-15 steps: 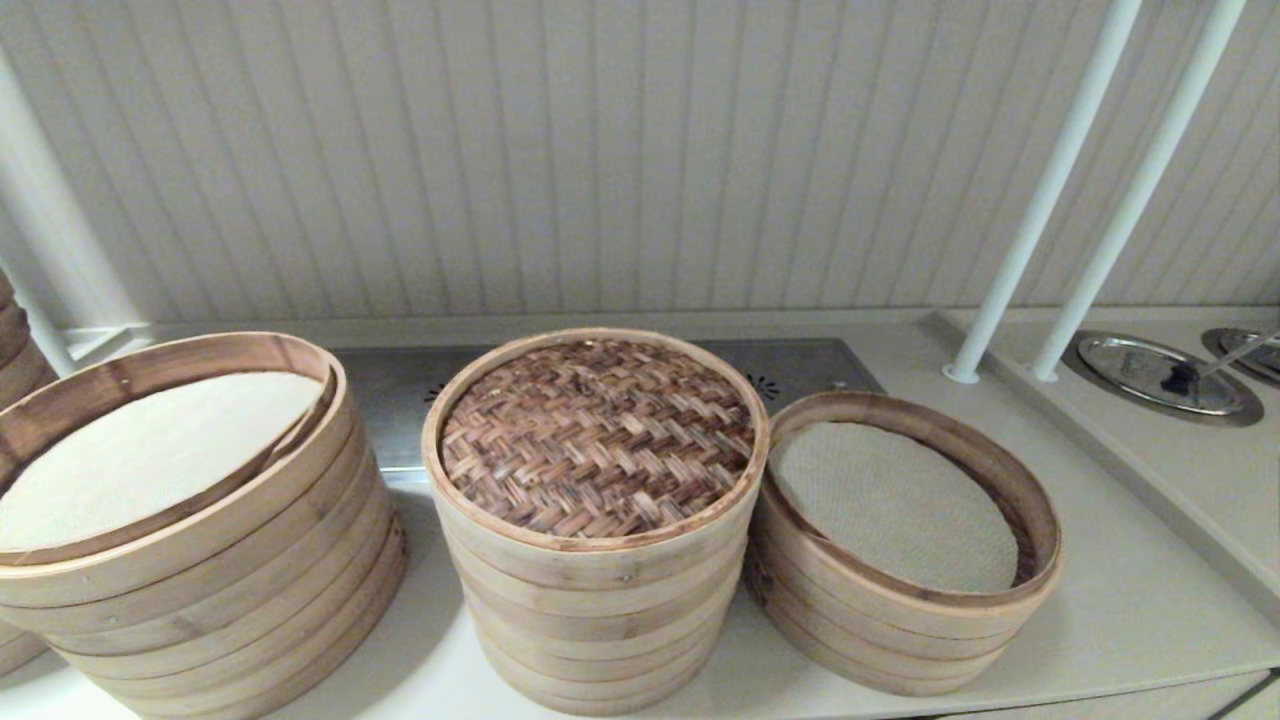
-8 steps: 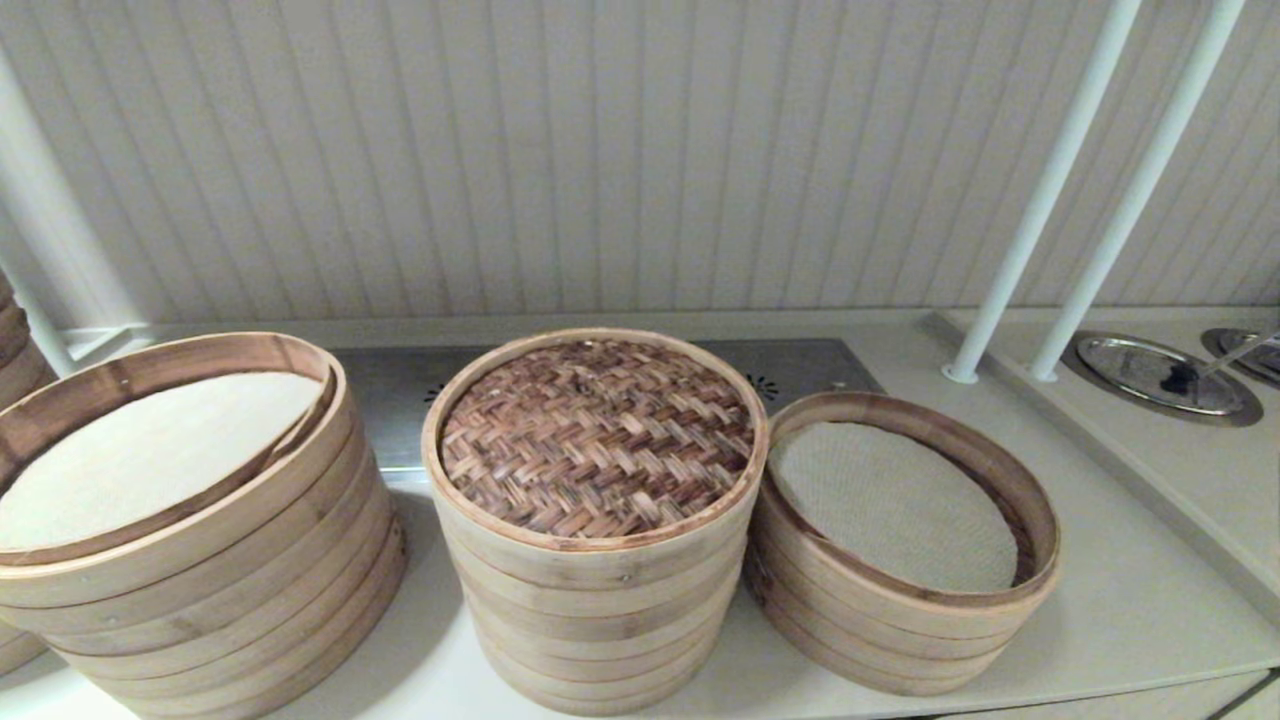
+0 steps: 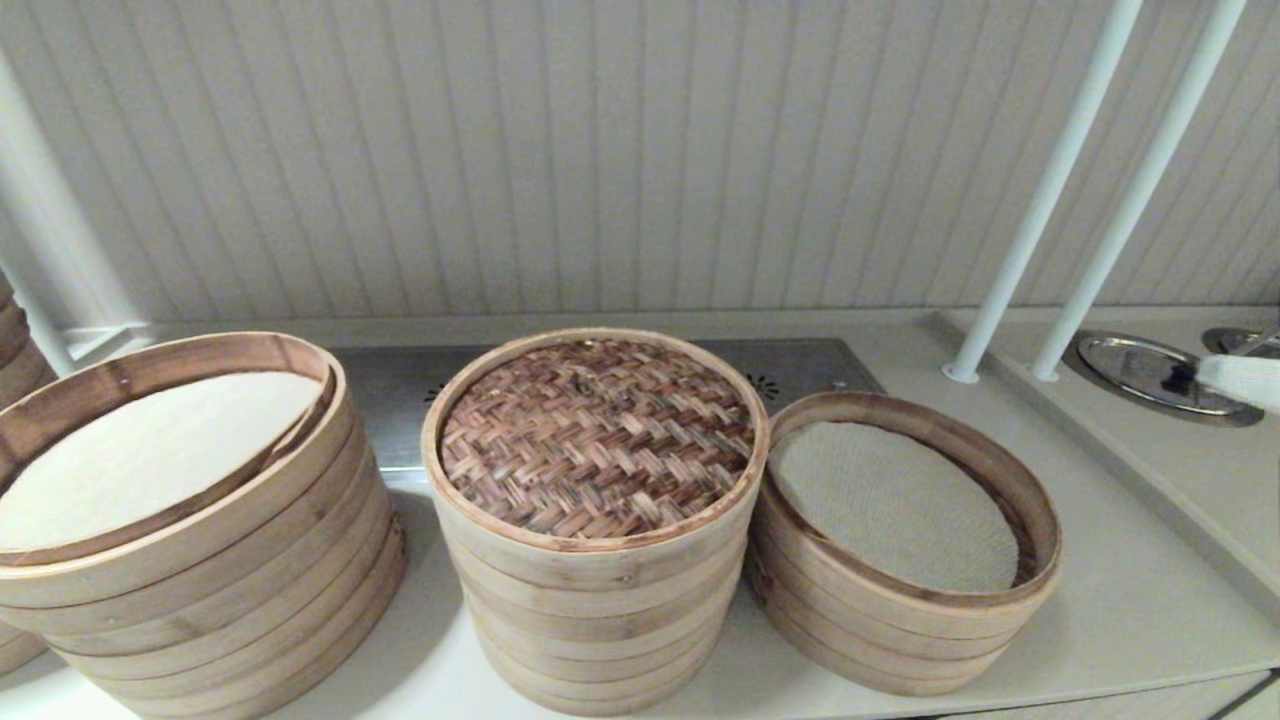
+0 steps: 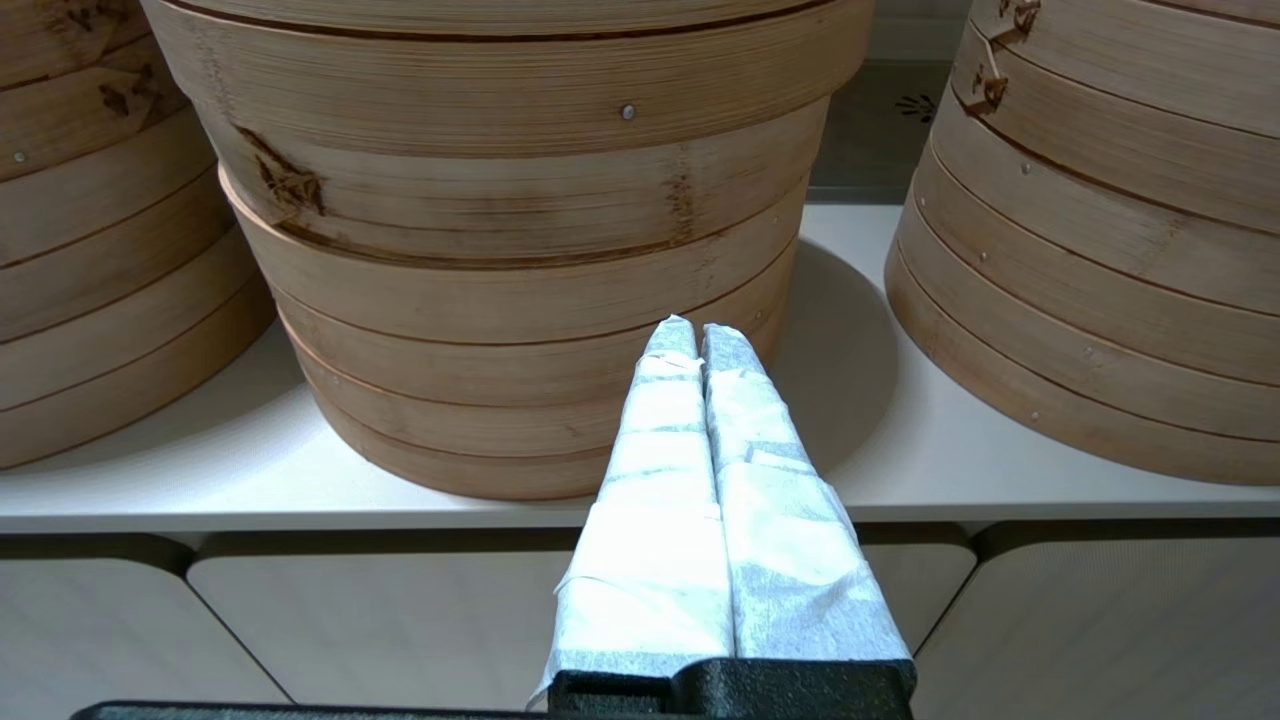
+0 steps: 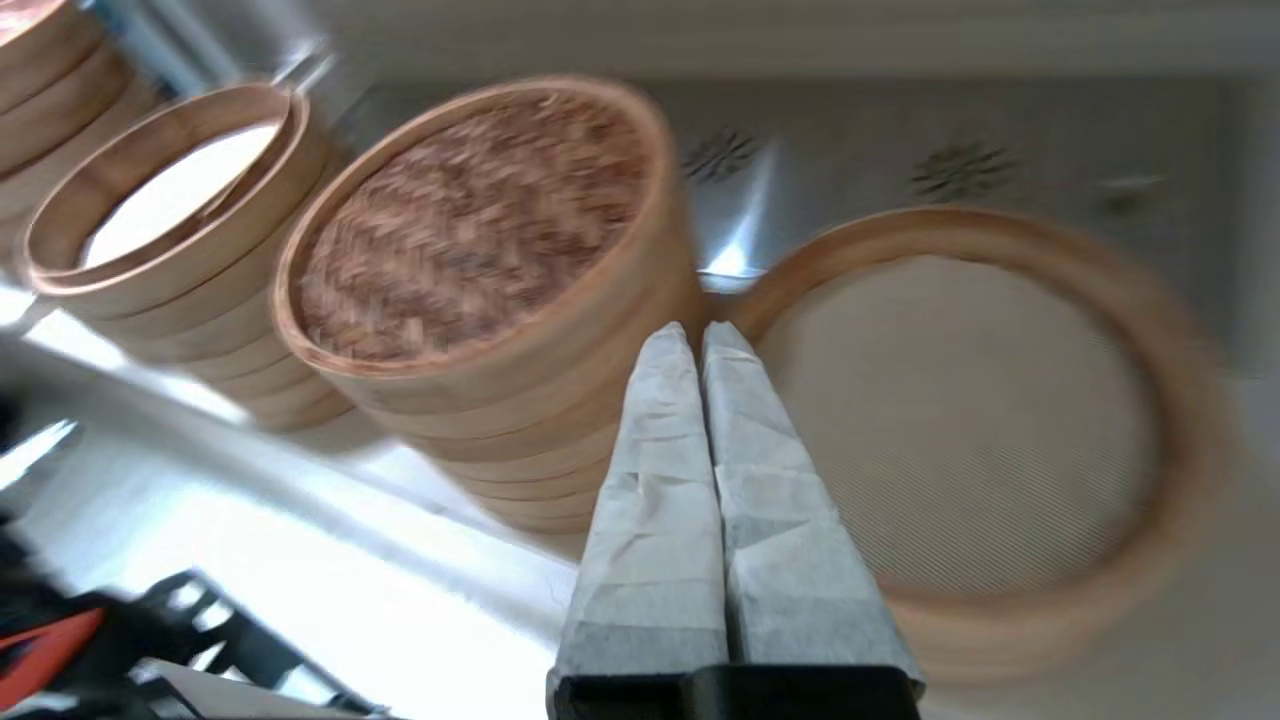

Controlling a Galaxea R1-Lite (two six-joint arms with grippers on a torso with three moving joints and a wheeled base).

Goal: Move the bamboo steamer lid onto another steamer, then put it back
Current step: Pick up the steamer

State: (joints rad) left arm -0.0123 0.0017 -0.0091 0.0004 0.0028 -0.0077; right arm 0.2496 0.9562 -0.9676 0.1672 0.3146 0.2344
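Note:
The bamboo steamer lid [image 3: 597, 440], with its dark herringbone weave and pale band, sits on the tall middle stack; it also shows in the right wrist view as the woven lid [image 5: 470, 225]. To its right stands the short steamer [image 3: 900, 540] with a mesh-textured liner, which the right wrist view shows as the low ring [image 5: 980, 430]. My right gripper [image 5: 700, 332] is shut and empty, raised at the far right, above and to the right of the short steamer; its white-wrapped tip [image 3: 1240, 380] just enters the head view. My left gripper [image 4: 697, 328] is shut and empty, low before the counter's front edge.
A wide stack with a smooth cream liner [image 3: 180, 510] stands at the left. Two white poles [image 3: 1060, 190] rise at the back right. Round metal covers [image 3: 1150, 372] lie in a raised counter section at the right. A ribbed wall stands behind.
My right gripper's white tip has come into the head view at the far right edge. The lid and the steamers have not moved.

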